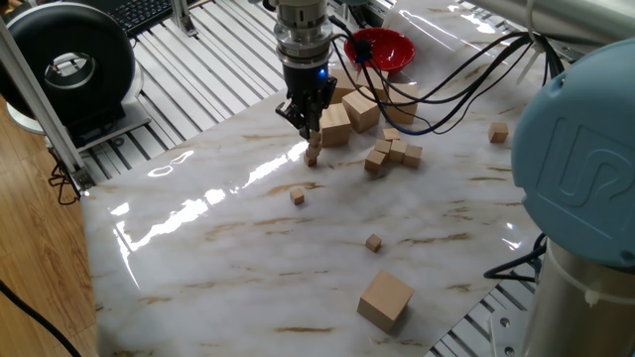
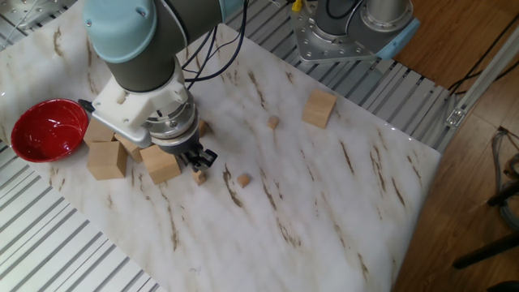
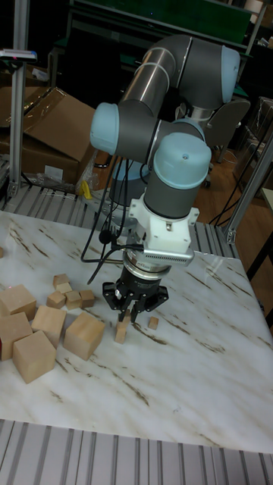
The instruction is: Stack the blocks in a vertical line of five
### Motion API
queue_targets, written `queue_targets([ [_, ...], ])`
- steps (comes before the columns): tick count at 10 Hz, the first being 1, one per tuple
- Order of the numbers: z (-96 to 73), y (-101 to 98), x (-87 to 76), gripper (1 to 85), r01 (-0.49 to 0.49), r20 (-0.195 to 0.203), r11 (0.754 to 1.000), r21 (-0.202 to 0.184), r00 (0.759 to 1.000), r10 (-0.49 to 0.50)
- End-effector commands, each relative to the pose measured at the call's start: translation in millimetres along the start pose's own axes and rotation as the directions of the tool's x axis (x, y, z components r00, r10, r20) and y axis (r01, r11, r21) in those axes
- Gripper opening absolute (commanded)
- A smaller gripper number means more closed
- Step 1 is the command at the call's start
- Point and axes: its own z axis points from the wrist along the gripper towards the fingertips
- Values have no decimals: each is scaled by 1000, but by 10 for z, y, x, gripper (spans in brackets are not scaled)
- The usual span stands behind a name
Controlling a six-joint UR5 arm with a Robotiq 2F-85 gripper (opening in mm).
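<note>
My gripper hangs over a short stack of tiny blocks near the table's far side. Its fingers are closed on the top block, which sits on the stack or just above it. The same stack shows under the gripper in the other fixed view. In the tall fixed view, the gripper is right above the stack. Loose tiny blocks lie nearby: one close to the stack and one further toward the front.
Large wooden cubes crowd right behind the stack, and another large cube sits near the front edge. A cluster of medium cubes lies to the right. A red bowl stands at the back. Black cables trail across the table.
</note>
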Motion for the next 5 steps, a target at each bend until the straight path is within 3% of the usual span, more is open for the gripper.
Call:
queue_targets([
  [1,0,24,1,300,16,-1,1000,-14,1000,-16],
  [5,4,20,13,323,24,-6,1000,-13,1000,-24],
])
